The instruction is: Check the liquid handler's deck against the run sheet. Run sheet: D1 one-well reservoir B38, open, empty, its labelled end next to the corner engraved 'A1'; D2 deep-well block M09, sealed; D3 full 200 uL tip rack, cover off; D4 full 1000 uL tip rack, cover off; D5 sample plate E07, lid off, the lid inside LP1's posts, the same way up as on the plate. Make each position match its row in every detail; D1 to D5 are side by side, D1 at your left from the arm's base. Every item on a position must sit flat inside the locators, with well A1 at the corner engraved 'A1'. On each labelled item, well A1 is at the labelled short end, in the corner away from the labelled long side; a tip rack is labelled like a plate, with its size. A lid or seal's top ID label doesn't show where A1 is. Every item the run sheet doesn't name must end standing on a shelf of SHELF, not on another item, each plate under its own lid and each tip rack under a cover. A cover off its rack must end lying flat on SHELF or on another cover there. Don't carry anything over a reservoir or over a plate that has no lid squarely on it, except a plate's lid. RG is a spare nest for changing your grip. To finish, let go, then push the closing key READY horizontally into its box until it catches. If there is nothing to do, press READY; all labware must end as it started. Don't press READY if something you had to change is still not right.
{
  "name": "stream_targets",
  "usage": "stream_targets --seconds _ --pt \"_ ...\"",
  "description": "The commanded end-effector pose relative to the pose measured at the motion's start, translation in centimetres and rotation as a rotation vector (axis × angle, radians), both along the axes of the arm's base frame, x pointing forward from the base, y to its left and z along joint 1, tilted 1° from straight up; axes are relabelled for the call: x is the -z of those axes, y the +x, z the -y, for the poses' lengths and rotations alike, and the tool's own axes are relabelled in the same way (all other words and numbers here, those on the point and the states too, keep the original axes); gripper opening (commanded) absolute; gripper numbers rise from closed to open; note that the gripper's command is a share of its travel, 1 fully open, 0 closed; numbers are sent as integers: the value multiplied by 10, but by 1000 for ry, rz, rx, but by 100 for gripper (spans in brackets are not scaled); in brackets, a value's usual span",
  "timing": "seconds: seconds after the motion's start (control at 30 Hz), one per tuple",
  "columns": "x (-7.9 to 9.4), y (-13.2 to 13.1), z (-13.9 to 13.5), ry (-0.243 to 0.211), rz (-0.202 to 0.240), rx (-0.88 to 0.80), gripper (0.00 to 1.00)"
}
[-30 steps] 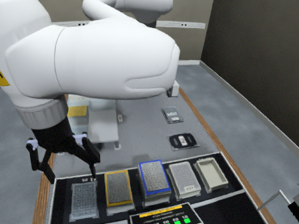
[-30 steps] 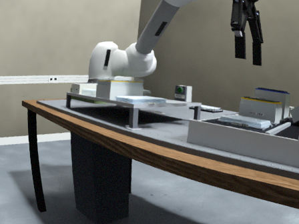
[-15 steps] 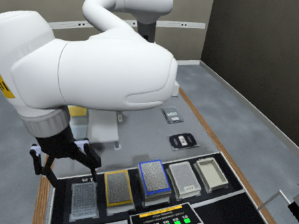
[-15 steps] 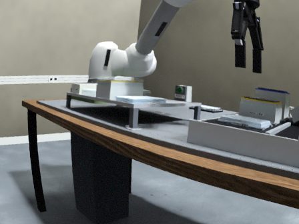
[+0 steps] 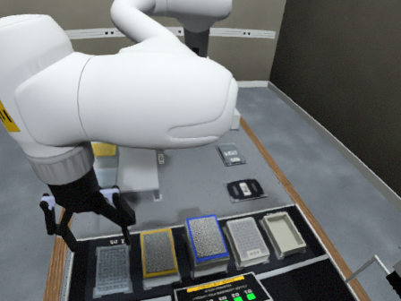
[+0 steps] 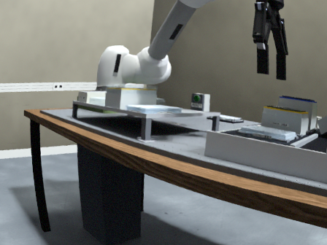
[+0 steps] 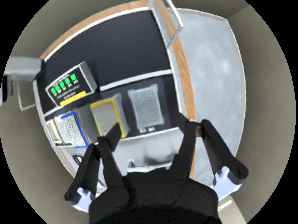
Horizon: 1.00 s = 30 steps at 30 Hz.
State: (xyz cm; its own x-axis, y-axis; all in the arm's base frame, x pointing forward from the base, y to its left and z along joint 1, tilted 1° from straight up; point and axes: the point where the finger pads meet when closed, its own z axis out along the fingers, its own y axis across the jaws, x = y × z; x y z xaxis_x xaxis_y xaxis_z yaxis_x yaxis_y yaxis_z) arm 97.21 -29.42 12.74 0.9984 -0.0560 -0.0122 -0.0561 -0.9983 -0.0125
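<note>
My gripper (image 5: 100,245) (image 6: 271,71) (image 7: 146,122) is open and empty. It hangs high above the left end of the black deck (image 5: 313,278) as the top view shows it. Below it lies a clear well plate (image 5: 112,269) (image 7: 145,110). To its right in that view stand a yellow-rimmed tip rack (image 5: 158,253) (image 6: 285,118) (image 7: 107,115), a taller blue-rimmed tip rack (image 5: 207,237) (image 6: 297,106), a grey well block (image 5: 247,242) with a label on its near end, and an open empty reservoir (image 5: 283,234).
Behind the deck are two small black nests (image 5: 244,189) (image 5: 231,153). The raised shelf (image 6: 146,114) (image 5: 136,172) carries flat labware (image 6: 153,108). A box with a green button (image 6: 200,101) stands at the back. A status panel (image 5: 224,288) (image 7: 67,86) sits at the deck's front.
</note>
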Motion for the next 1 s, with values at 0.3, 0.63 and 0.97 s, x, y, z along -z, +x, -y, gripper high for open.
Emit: stream_targets --seconds 0.3,0.63,0.97 --pt "1 1 2 -2 4 -1 79" --pt "0 3 -46 -5 7 1 79" --pt "0 5 -86 -4 7 1 79"
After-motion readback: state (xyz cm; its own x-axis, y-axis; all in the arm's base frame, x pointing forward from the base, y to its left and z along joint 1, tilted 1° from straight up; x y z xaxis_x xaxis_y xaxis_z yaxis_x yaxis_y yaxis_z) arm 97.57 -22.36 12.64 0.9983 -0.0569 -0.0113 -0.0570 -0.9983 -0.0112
